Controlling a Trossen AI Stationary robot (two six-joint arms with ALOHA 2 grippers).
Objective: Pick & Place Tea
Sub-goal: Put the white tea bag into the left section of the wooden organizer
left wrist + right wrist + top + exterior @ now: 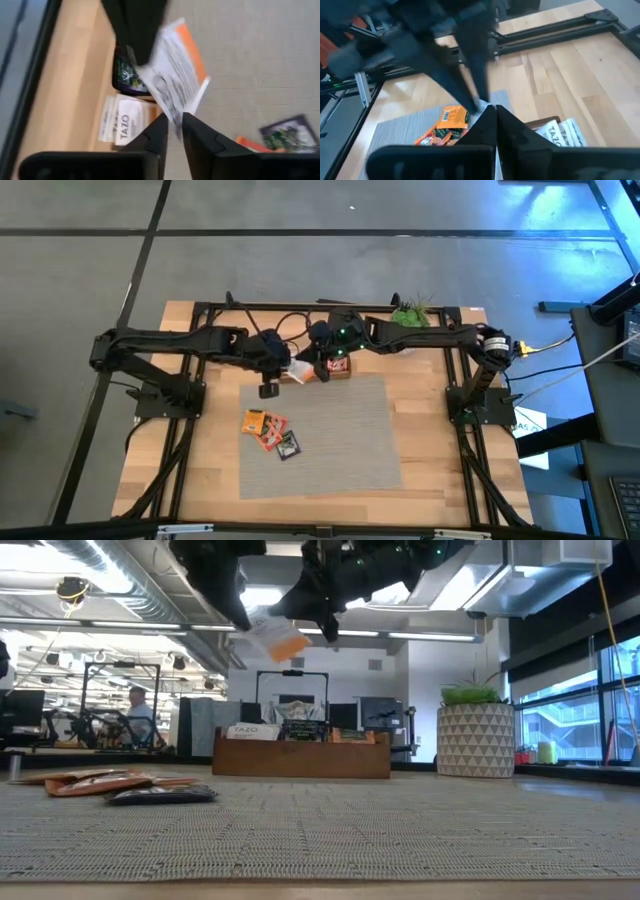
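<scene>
Sachet [275,640], white with an orange edge, hangs in the air near the top centre of the low view, held by the right gripper as the left lets go. The left gripper [172,131] has its two dark fingers just opening on one edge of it, as the left wrist view shows near the lower centre, and a finger of the other arm clamps its far edge at the top of that frame. The right gripper [495,116] is closed on the thin white edge, seen at the centre of the right wrist view. From above, both grippers meet at the upper centre of the frame, just over the wooden tray [330,370] at the back edge of the grey mat [340,440]. That tray holds more sachets; a white one marked TAZO [122,122] and a dark one [127,77] show in the left wrist view. A small pile of loose sachets [270,432], orange and black, lies on the mat at centre left of the high view. A potted plant [412,312] stands at the table's far edge, upper right of centre.
</scene>
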